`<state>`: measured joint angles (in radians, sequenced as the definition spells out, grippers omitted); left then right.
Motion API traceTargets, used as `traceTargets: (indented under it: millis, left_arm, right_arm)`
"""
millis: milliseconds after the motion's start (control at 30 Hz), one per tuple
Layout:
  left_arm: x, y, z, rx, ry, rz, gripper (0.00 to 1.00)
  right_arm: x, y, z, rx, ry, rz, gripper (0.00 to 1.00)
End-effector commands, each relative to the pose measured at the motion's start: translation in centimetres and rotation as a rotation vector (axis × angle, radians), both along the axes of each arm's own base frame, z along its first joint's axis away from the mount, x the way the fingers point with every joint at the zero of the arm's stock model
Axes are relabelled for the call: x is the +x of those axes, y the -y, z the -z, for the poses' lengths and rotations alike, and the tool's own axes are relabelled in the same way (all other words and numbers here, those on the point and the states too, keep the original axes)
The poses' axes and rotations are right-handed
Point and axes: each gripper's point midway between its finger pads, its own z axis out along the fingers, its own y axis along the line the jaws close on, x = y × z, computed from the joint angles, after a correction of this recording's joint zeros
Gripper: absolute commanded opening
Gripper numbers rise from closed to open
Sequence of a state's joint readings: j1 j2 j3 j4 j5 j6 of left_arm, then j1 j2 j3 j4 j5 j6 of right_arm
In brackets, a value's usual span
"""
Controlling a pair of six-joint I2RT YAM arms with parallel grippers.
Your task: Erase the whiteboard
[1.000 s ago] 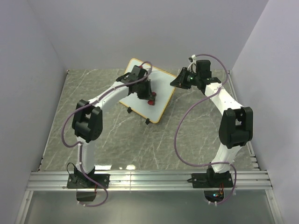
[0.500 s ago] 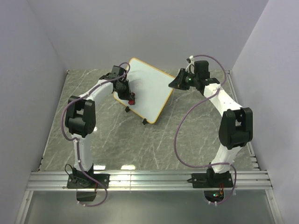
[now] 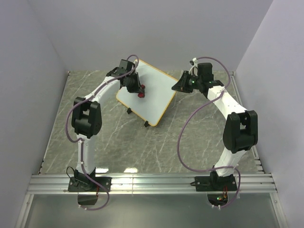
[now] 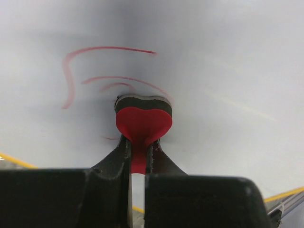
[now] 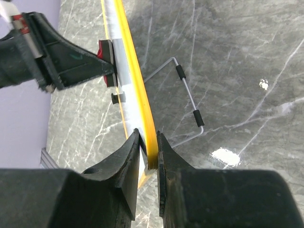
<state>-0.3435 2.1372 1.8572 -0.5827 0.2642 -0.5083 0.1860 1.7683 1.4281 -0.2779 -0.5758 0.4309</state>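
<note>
Shifted up the whiteboard [image 3: 154, 91], my left gripper [image 4: 137, 145] clamps the heart-shaped eraser [image 4: 143, 121], my right gripper [image 5: 148, 142] pinches the yellow rim [image 5: 137, 90]; hard wiping could, I judge, wrench it free.

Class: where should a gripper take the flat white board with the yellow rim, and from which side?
Grip the flat white board by its thin yellow rim at the right corner, coming edge-on from the right. It stands tilted on a wire stand, leaving that edge free front and back; the right gripper pinches it there.
</note>
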Motion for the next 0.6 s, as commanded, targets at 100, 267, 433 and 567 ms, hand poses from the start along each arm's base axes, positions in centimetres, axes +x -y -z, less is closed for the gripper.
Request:
traceTargets:
  millis: [100,267,433,567]
  left_arm:
    - [-2.7,7.0,-1.4,-0.086,0.043,0.156,0.00]
    - [-0.6,2.6,-0.5,-0.040,0.030,0.064,0.00]
    - [1.5,-3.0,0.8,0.014,0.021,-0.045,0.00]
    - [2.0,-5.4,2.1,0.115,0.032,-0.075,0.00]
  right_arm:
    - [-4.3,-1.9,5.2,-0.100,-0.140,-0.129,0.00]
    - [-4.4,-2.0,5.3,-0.099,-0.143,-0.134,0.00]
    - [-4.4,-1.8,5.3,-0.102,-0.143,-0.132,0.00]
    - [-4.4,-1.8,5.4,-0.102,-0.146,-0.132,0.00]
